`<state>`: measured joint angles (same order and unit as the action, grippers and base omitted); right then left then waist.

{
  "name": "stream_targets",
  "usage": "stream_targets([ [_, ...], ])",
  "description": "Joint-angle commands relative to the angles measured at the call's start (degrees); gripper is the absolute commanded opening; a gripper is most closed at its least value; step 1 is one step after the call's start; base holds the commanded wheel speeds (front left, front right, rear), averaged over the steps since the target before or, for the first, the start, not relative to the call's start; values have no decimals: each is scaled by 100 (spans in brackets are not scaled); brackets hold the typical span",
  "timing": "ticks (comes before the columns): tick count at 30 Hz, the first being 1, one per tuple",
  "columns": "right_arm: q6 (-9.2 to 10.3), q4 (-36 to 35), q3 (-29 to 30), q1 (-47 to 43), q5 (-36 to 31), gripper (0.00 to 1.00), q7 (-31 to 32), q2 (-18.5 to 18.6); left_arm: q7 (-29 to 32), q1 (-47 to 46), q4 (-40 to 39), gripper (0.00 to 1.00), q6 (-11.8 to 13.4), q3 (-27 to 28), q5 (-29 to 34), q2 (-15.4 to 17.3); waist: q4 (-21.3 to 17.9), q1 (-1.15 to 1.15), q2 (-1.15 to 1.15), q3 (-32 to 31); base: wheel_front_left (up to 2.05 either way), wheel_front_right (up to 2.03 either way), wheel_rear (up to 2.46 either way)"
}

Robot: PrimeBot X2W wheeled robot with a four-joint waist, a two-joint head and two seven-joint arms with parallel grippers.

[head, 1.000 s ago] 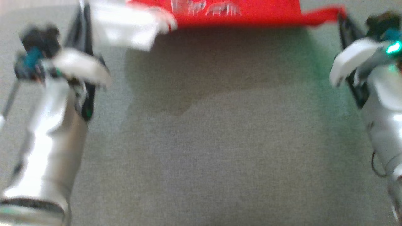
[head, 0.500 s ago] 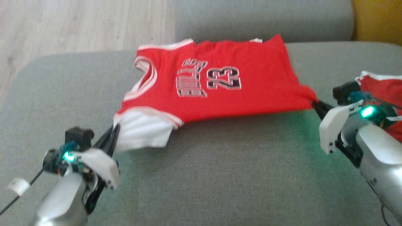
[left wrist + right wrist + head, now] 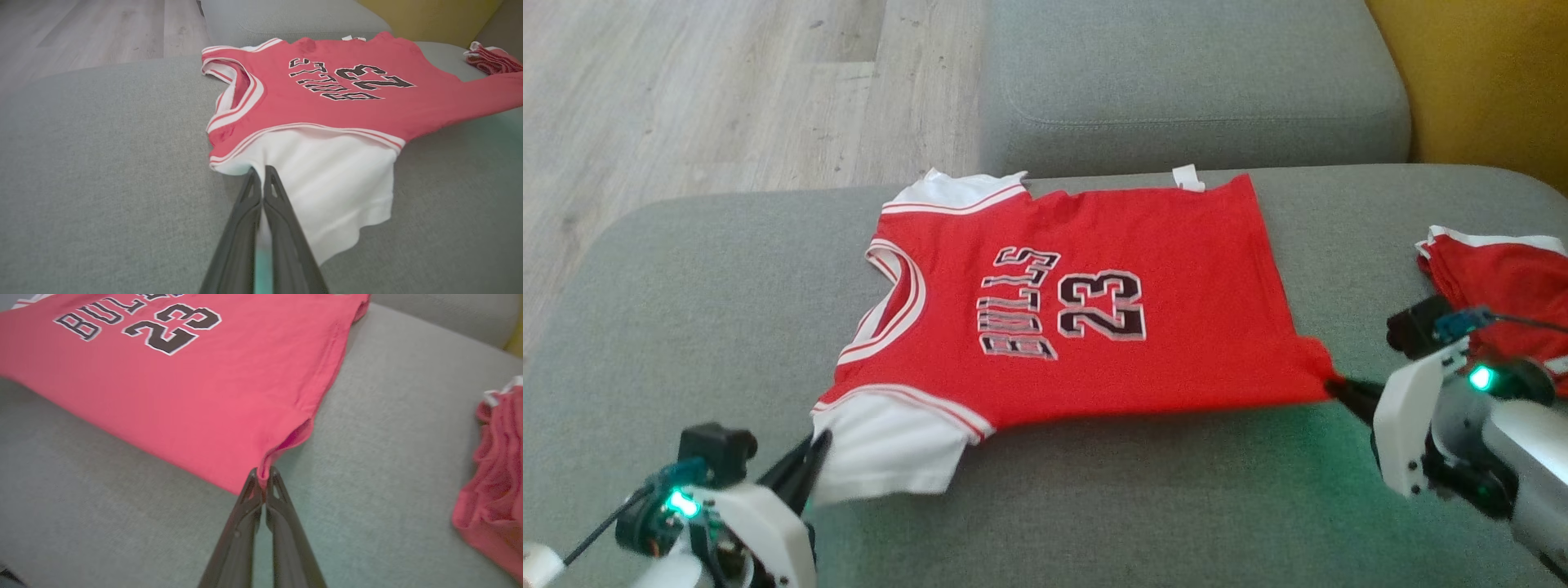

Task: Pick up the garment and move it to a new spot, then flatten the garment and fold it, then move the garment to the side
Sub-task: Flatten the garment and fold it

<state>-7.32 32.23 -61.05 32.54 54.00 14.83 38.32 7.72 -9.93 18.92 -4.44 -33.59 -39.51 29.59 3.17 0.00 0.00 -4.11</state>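
We hold the shirt (image 3: 1078, 310) along its near edge, stretched left to right and lying beyond both arms, the left gripper (image 3: 814, 453) clamped on the white sleeve (image 3: 890, 461) and the right gripper (image 3: 1338, 386) clamped on the hem corner (image 3: 1311, 359).

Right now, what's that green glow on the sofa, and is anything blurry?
Head view: the green lamp on the right wrist tints the sofa green; the jersey is fairly sharp. Left wrist view: the jaws are blurred, a teal glow between them. Right wrist view: the jersey looks washed pinkish.
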Motion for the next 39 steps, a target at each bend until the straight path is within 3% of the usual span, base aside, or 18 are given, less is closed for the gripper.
stream_targets([
  [1, -17, -134, 25, -22, 90, 0, 14, 214, 14, -226, -200, 0, 49, 291, -37, 264, 7, 0, 0, -6, 0, 0, 0],
  [9, -17, -886, -25, -217, 667, 0, 288, 626, 400, 145, -1211, 0, 403, 319, -88, 546, 12, 0, 0, 19, 0, 0, 0],
  [13, -17, -838, 84, -145, 580, 0, 158, 589, 465, 68, -1236, 0, 480, 416, -297, 405, 28, 0, 0, 94, 0, 0, 0],
  [30, -17, -387, 292, 514, 423, 0, 285, 214, 946, -1245, -285, 0, 103, 91, 63, 378, 40, 0, 0, 752, 0, 0, 0],
  [39, -17, 9, 188, 890, 313, 0, 314, -66, 1240, -2187, 461, 0, -78, -149, 256, 171, 35, 0, 0, 1080, 0, 0, 0],
])
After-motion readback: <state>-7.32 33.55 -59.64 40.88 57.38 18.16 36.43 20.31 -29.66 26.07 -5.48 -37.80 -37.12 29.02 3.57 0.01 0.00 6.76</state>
